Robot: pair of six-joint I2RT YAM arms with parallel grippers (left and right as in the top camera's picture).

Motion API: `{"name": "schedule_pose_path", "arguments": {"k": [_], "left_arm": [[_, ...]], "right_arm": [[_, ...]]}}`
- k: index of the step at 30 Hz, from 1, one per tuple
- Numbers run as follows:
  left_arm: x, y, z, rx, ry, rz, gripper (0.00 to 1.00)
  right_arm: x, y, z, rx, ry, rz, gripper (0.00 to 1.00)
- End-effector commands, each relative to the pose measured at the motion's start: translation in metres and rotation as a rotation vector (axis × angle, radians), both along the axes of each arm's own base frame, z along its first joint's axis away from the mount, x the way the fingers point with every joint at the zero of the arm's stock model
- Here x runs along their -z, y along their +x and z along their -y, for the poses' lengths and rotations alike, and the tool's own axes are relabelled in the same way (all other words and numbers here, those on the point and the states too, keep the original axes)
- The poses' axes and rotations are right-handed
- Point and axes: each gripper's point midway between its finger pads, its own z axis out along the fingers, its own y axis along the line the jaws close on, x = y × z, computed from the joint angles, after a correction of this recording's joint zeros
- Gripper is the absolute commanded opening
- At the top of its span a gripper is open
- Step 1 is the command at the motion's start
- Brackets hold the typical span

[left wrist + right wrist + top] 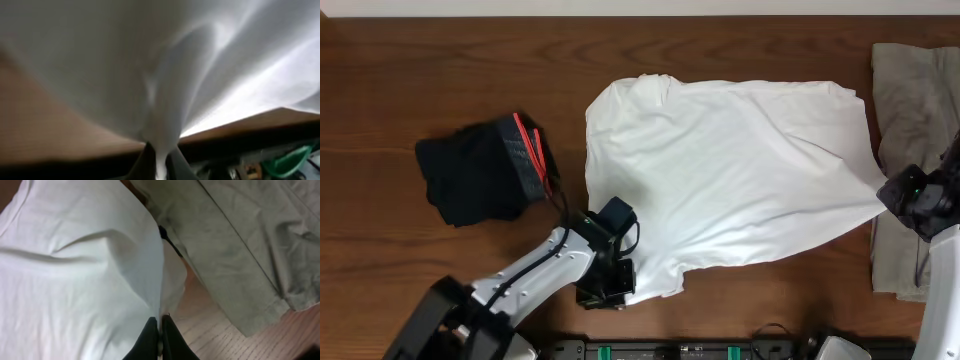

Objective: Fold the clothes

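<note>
The large white T-shirt [730, 170] lies spread over the middle of the wooden table. My left gripper [610, 275] is shut on its near left corner; in the left wrist view the white cloth [165, 75] rises from between the fingers [161, 162]. My right gripper [905, 195] is shut on the shirt's right edge, which pulls to a point there; the right wrist view shows the white cloth [75, 270] pinched between the dark fingers [160, 330]. The black shorts [480, 170] with a grey-red waistband lie bunched at the left. The khaki-grey garment [915, 90] lies at the right edge, also in the right wrist view [240, 245].
The bare wooden table [420, 80] surrounds the clothes. Dark equipment with green parts [680, 350] runs along the near edge. The khaki garment lies directly under and behind my right arm.
</note>
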Motion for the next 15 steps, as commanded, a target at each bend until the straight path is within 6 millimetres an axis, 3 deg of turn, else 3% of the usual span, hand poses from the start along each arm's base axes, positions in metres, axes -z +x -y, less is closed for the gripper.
{"name": "schedule_pose_path", "arguments": {"k": [1,7,10,15], "left_arm": [[-0.028,0.017,-0.003,-0.031,-0.007,0.075,0.06],[-0.088,0.027,-0.056,-0.067,0.146,0.258,0.06],[-0.110,0.024,-0.066,-0.094,0.120,0.322,0.06],[-0.127,0.024,-0.071,-0.105,0.104,0.396,0.06]], "right_arm": [[-0.003,0.002,0.001,-0.008,-0.006,0.004,0.04],[-0.002,0.000,0.000,-0.008,-0.003,-0.001,0.04],[-0.001,0.000,-0.002,-0.015,0.011,-0.002,0.03],[0.000,0.004,-0.020,-0.074,0.092,0.019,0.01]]}}
